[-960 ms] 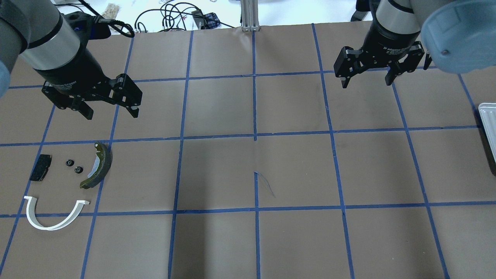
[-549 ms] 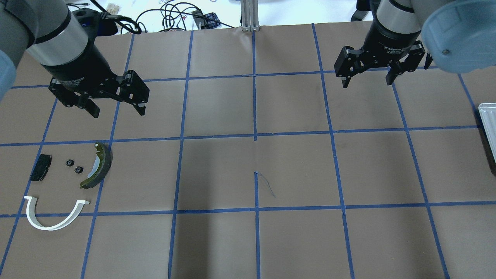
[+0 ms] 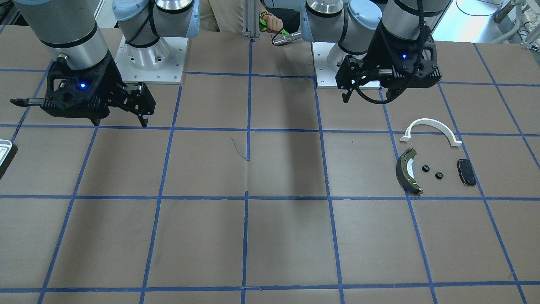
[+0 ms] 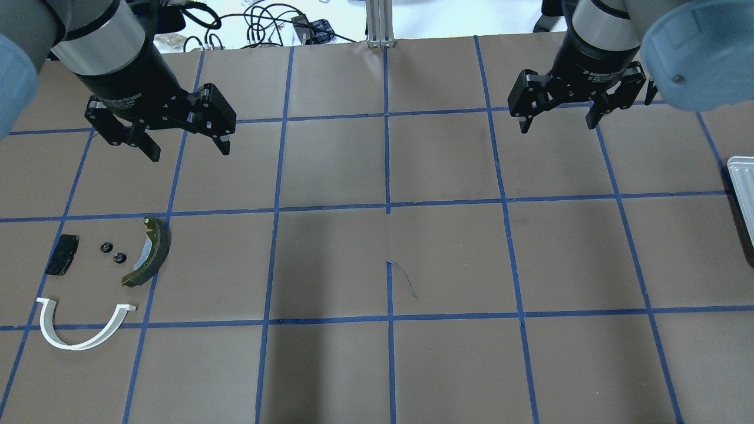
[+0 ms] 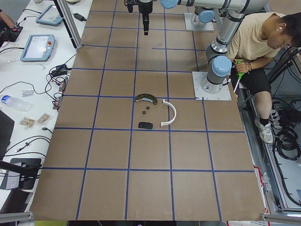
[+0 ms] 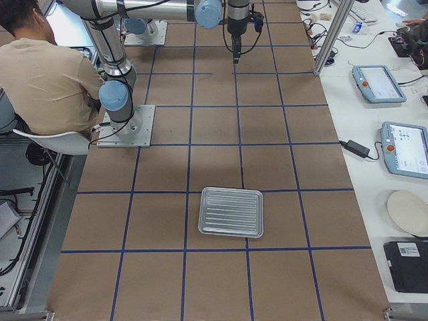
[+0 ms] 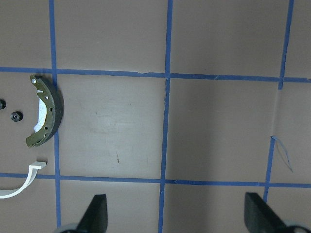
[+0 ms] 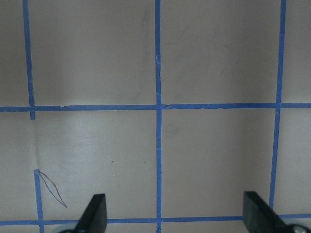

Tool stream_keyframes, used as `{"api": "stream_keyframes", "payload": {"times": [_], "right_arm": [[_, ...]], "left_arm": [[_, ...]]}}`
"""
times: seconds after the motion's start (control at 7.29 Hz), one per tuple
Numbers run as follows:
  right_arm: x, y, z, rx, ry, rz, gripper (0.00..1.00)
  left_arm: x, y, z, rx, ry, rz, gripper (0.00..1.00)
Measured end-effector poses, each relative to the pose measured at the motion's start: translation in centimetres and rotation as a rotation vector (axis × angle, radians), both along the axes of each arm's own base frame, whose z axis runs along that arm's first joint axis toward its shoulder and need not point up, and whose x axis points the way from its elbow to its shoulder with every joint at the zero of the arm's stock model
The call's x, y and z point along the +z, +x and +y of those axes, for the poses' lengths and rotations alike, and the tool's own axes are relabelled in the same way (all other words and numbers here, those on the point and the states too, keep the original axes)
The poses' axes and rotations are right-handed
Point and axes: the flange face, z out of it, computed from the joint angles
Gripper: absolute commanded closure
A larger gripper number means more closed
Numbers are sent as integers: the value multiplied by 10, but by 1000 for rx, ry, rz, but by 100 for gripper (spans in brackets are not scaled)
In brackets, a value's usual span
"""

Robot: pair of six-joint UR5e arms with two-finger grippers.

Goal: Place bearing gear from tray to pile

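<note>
Two small black bearing gears (image 4: 106,248) (image 4: 119,257) lie in the pile at the table's left, between the black pad (image 4: 62,254) and the dark curved brake shoe (image 4: 150,253). The white arch bracket (image 4: 82,330) lies nearer to me. The gears also show in the front view (image 3: 426,169). My left gripper (image 4: 188,150) is open and empty, above the table beyond the pile. My right gripper (image 4: 556,126) is open and empty at the far right. The tray (image 6: 231,211) shows ribbed and empty in the exterior right view; only its corner (image 4: 743,176) shows overhead.
The table is brown paper with a blue tape grid. A small blue loose thread (image 4: 403,280) is near the middle. Cables (image 4: 265,26) lie beyond the far edge. A seated person (image 5: 263,47) is by the robot bases.
My left gripper has moved away from the pile, toward the far edge and to the right, still open. The right arm and the pile have not moved.
</note>
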Motion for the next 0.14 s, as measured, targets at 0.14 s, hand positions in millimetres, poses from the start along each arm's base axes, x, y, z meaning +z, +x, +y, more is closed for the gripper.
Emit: {"api": "stream_keyframes", "payload": {"times": [0.14], "right_arm": [[0, 0, 0, 0, 1, 0, 0]], "left_arm": [[0, 0, -1, 0, -7, -1, 0]]}}
